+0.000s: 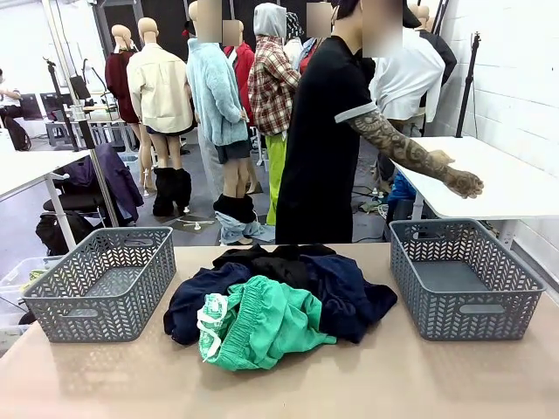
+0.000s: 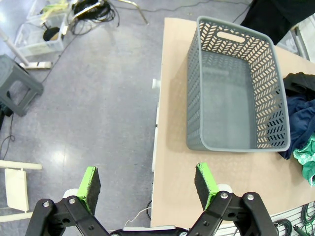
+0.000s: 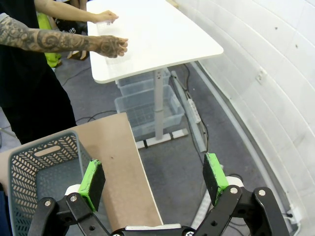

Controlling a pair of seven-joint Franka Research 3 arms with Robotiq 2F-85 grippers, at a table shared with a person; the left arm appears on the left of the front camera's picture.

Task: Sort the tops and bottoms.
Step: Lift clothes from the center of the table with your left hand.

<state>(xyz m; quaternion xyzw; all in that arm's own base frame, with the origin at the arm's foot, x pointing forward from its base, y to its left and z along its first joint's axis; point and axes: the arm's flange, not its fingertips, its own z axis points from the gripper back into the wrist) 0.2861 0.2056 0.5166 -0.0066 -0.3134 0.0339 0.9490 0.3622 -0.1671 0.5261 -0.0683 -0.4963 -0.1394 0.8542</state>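
Looking along our left gripper (image 2: pixel 147 181), we found its jaws spread wide and empty, poised above the edge of the tan table (image 2: pixel 172 162); just beyond it stood the left grey basket (image 2: pixel 236 143); past that basket's right side a corner of the dark garments (image 2: pixel 300 118) showed. Our right gripper (image 3: pixel 153 177) was likewise wide apart and held nothing, above the table's other edge, with the right grey basket (image 3: pixel 29 167) close by its left pad; farther off, a tattooed hand (image 3: pixel 110 46) lay on a white table (image 3: pixel 162 49). From the front, we saw the bottoms (image 1: pixel 262 325), bright green with a gathered waistband, crumpled at the near side of the heap between the two baskets, lying over the navy and black pieces; the person (image 1: pixel 323 148) stood behind the table, turned aside.
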